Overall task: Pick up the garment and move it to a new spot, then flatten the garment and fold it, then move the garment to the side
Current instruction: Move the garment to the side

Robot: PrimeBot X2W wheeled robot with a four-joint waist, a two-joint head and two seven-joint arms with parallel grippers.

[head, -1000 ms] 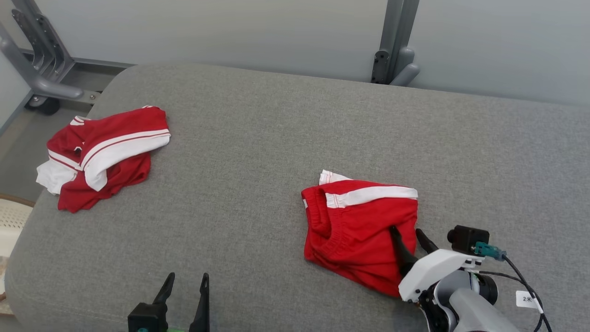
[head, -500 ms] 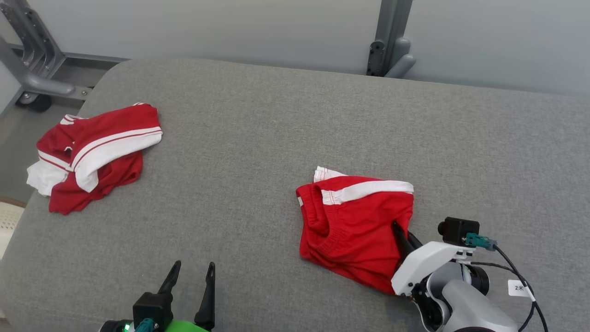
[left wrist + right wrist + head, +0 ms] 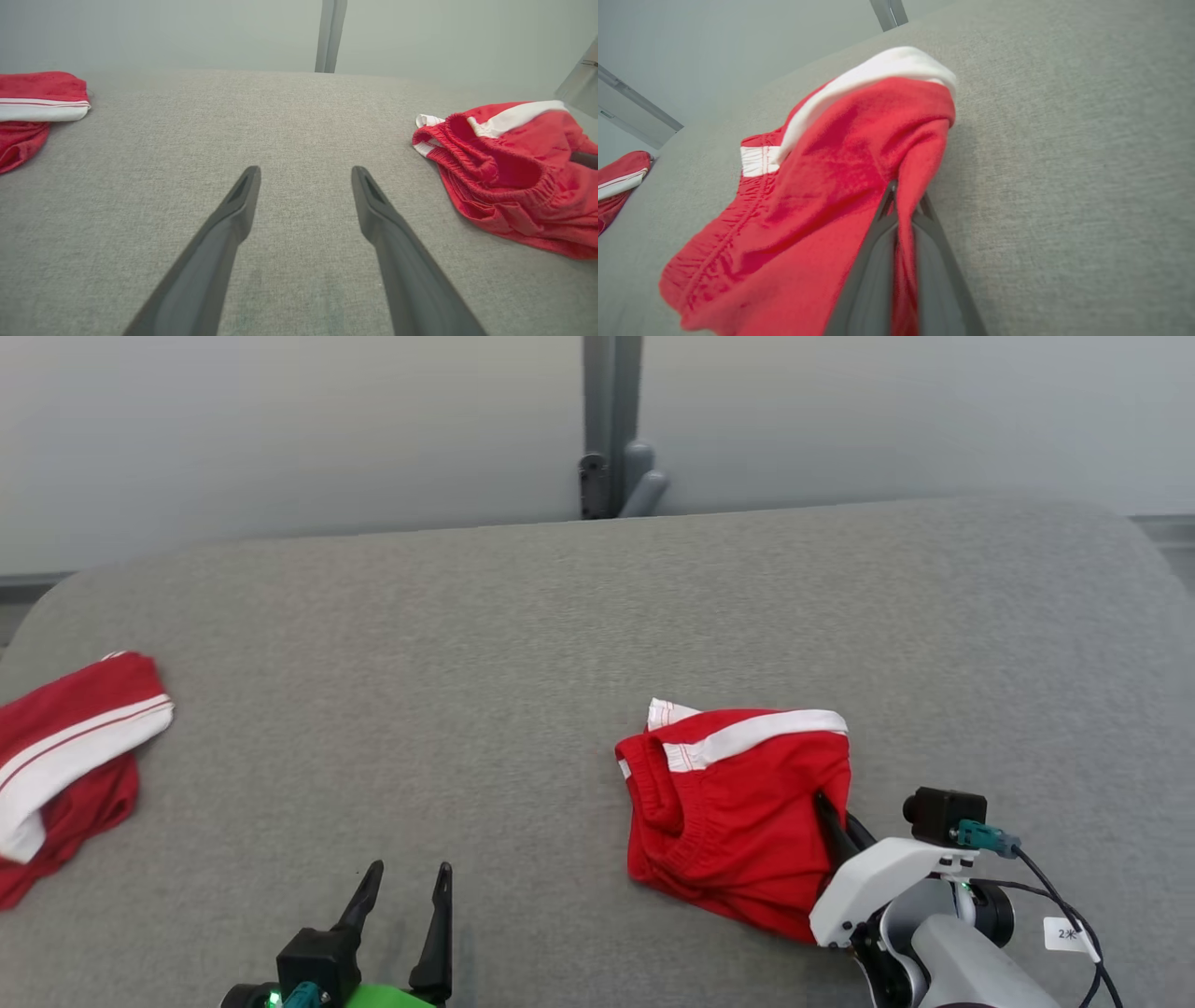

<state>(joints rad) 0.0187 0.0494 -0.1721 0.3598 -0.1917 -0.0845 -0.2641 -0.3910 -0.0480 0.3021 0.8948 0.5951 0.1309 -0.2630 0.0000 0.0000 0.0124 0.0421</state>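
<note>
The crumpled red, white-striped shorts [image 3: 738,821] lie on the grey fabric bench [image 3: 523,644] — one fold clamped between the fingers [image 3: 873,261] of the right gripper [image 3: 906,196]. The left gripper [image 3: 409,873] holds its fingers apart.

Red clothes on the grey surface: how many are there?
2. The red shorts lie right of centre, pinched by the right gripper. A red-and-white garment lies at the far left, partly out of frame. Others may lie out of view.

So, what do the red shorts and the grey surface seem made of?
Red shorts: soft knit fabric, perhaps cotton or polyester, matt; it creases loosely and the waistband looks elastic-gathered. Grey surface: woven upholstery cloth, matt, with a fine flecked weave; rounded corners hint at padding.
</note>
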